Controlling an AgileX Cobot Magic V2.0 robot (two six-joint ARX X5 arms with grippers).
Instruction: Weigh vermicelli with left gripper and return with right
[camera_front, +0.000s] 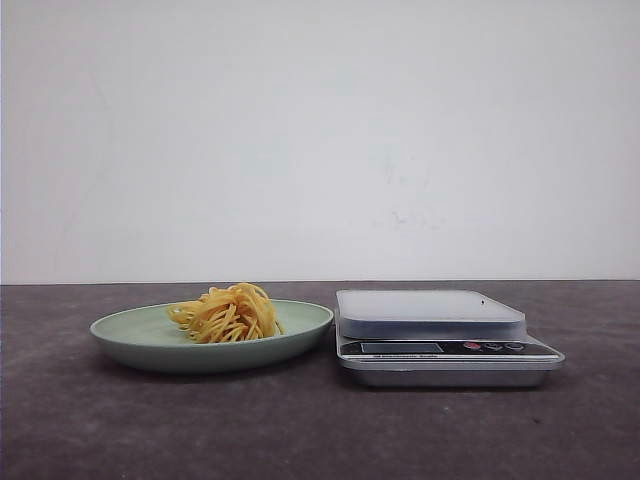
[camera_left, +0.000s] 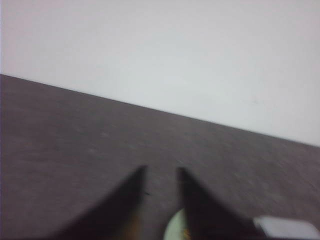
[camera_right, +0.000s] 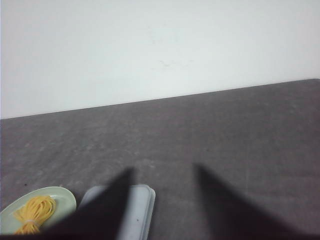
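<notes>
Both grippers unseen from front; wrist views show left gripper (camera_left: 161, 172) parted narrowly, right gripper (camera_right: 165, 170) only slightly wider, empty.

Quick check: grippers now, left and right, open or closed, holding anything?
Left gripper: open, nothing between its fingers.
Right gripper: open, wider gap, holding nothing.

The vermicelli (camera_front: 228, 313) is heaped on the plate (camera_front: 130, 328), which is set on the table (camera_front: 300, 430) just left of the scale (camera_front: 440, 335) (rims nearly touching).
</notes>
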